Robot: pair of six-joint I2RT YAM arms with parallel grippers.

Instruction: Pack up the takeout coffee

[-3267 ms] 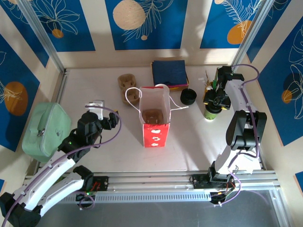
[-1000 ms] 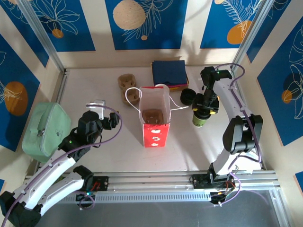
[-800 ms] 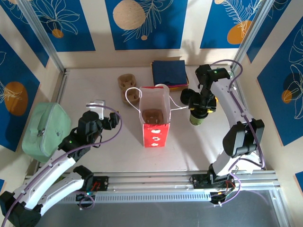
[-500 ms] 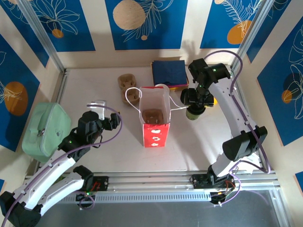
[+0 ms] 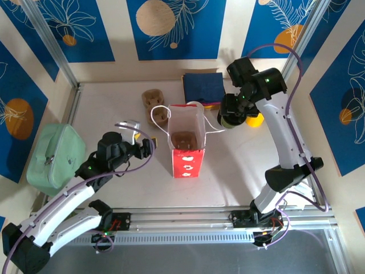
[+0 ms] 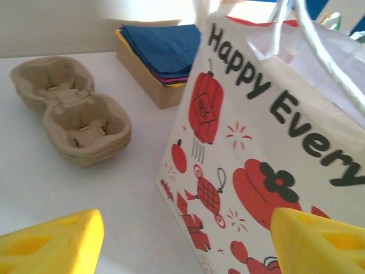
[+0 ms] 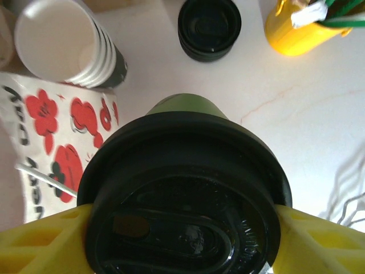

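Right of gift bag, R fingers clamp takeout coffee; L fingers spread, empty; risk: cup clips unsteadied bag, tips it.

On the worktop the paper bag stands centrally, with the cup carrier at its 11 o'clock, napkin stack at 1, takeout coffee at 2, and pouch at 9.

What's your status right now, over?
Left gripper open, empty, facing paper bag. Right gripper shut on takeout coffee, aloft right of bag, not yet in. Bag's handle loop sticks out toward cup.
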